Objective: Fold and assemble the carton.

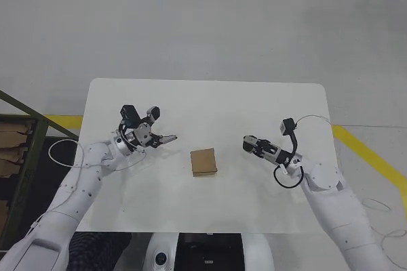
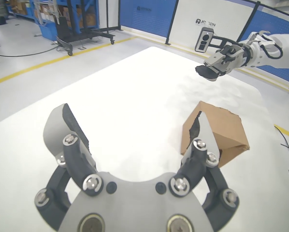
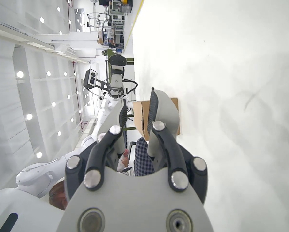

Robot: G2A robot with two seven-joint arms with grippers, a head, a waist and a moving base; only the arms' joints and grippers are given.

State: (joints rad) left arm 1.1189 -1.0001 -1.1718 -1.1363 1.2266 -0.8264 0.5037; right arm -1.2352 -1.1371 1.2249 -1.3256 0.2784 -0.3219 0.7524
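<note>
A small brown carton (image 1: 203, 162), closed into a box shape, lies near the middle of the white table (image 1: 271, 101). My left gripper (image 1: 164, 140) hovers to its left, wide open and holding nothing. In the left wrist view its fingers (image 2: 134, 109) are spread, and the carton (image 2: 222, 131) sits just beyond one fingertip (image 2: 202, 121). My right gripper (image 1: 247, 143) hangs to the carton's right, apart from it. Only a narrow gap separates the right gripper's (image 3: 137, 97) fingers, nothing is held, and the carton (image 3: 137, 117) shows through that gap. From the left wrist, the right gripper (image 2: 207, 72) floats above the table past the carton.
Flattened cardboard pieces (image 1: 7, 146) are stacked in a green-framed rack beyond the table's left edge. Yellow floor tape (image 1: 366, 152) runs past the right side. The table surface around the carton is bare white.
</note>
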